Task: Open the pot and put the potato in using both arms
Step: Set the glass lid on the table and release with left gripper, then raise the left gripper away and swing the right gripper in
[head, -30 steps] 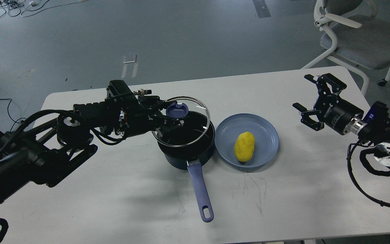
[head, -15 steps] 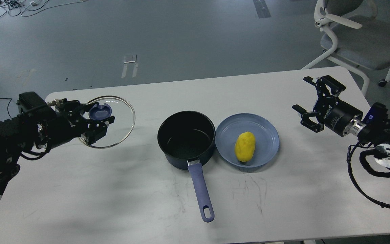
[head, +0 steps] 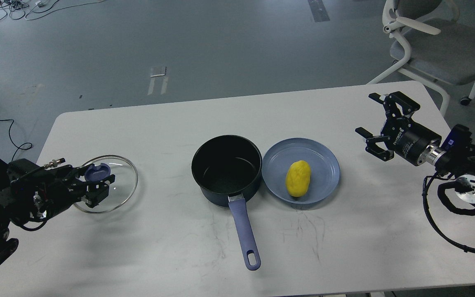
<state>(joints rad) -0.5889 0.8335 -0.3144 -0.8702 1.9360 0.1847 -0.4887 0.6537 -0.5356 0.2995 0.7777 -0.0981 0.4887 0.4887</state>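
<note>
Where the left gripper point(head: 97, 184) ends, its fingers point(head: 104, 179) are clenched on the blue knob point(head: 96, 172) of one glass lid point(head: 118, 182), which is held low over the left part of the worktop point(head: 146, 243), well apart from the pot point(head: 226, 169). At the far right, the fingers point(head: 375, 97) of the right gripper point(head: 372, 119) are spread wide and nothing is held between them. One pot is seen at the middle of the worktop, uncovered, its dark inside bare, its long handle point(head: 245, 231) pointed toward the near edge. Just beside it, one blue plate point(head: 328, 165) is set, and one yellow potato point(head: 297, 178) lies on it. Two arms are counted. One chair point(head: 427, 45) is seen beyond.
</note>
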